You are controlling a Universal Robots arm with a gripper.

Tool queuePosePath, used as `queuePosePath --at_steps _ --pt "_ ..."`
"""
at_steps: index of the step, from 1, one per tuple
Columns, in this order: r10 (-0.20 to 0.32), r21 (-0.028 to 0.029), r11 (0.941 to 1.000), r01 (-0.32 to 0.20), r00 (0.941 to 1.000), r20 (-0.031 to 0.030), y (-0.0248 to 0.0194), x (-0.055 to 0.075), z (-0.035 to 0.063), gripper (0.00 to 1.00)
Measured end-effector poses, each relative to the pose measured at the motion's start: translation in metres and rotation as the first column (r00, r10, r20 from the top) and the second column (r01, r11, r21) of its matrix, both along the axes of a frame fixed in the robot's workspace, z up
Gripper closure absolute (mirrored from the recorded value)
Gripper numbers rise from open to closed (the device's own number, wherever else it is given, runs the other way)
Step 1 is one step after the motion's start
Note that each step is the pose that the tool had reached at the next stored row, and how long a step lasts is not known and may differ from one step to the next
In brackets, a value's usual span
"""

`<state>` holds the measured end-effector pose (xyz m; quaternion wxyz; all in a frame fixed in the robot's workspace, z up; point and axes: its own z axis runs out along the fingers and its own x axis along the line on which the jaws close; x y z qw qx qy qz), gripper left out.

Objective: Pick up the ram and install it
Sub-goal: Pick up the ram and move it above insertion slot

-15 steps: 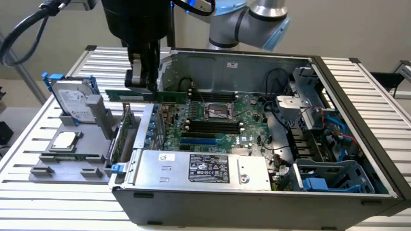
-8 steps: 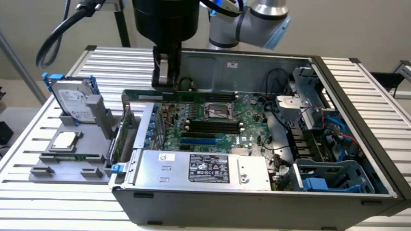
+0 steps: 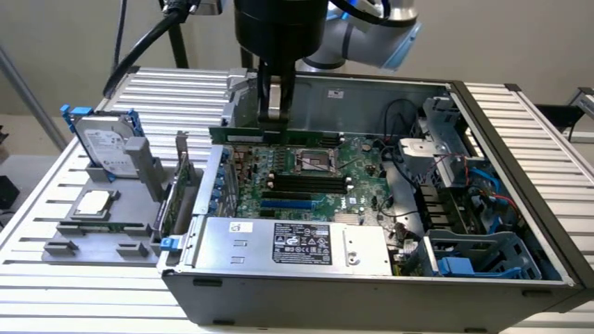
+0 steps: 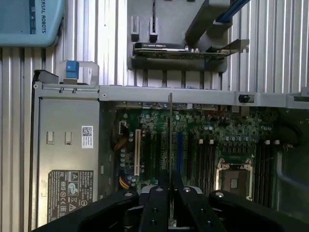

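While the gripper (image 3: 274, 122) clamps the ram (image 3: 311, 135) at 12 o'clock of the memory slots (image 3: 307, 182) in the exterior view, the wrist view shows us it edge-on over the motherboard (image 4: 217, 125), so we judge install underway, needing slot alignment.

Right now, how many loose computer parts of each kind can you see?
Silver hard drive in blue bracket: 1
Small square silver processor chip: 1
Upright green expansion card: 1
Long green ram stick in gripper: 1
Total: 4
A thin strip in the grey tray is unclear.
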<state>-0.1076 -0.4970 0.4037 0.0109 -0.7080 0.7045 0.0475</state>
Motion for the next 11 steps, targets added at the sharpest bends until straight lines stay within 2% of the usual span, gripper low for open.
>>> queuePosePath --at_steps 4,11 --pt "0.000 -0.0001 1.0000 0.000 1.0000 0.0000 0.0086 0.007 -0.0008 0.87" --pt "0.000 -0.0001 1.0000 0.000 1.0000 0.0000 0.0287 0.014 -0.0042 0.87"
